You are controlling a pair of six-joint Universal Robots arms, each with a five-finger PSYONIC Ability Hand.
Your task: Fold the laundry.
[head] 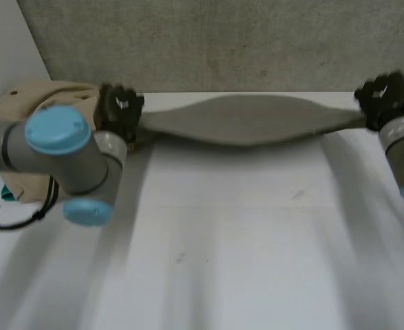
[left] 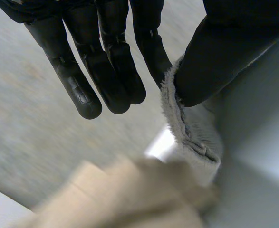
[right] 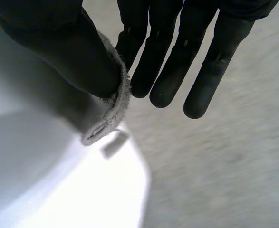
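Where the white table [head: 222,234] meets the speckled grey wall [head: 222,41], one grey towel [head: 246,118] is stretched between the two hands along the table's far edge.

Item 1, grey towel: one piece, plain, no pattern. In the head view it reads as a long spindle, broad and gently bulging in the middle and drawn to a narrow point at each end. A soft shadow lies on the table just beneath it. In the left wrist view its edge [left: 191,133] is a thick, fuzzy, stitched hem with a napped surface. The right wrist view shows the same nubby hem [right: 111,114] doubled over on itself beside the thumb.

Item 2, left hand [head: 119,110]: black, at the towel's left end. In its own wrist view the hand [left: 110,61] has its fingers long and nearly straight, with the thumb pressing the hem against the nearest finger, so the towel's end is pinched.

Item 3, right hand [head: 384,100]: black, at the towel's right end. In its own wrist view the hand [right: 177,66] also has straight fingers, with the thumb clamping the hem against the nearest one.

Item 4, beige cloth [head: 43,103]: a soft, rumpled heap on the table behind the left arm [head: 64,151], just beside the left hand. It lies below that hand's fingertips [left: 129,199] in the left wrist view.
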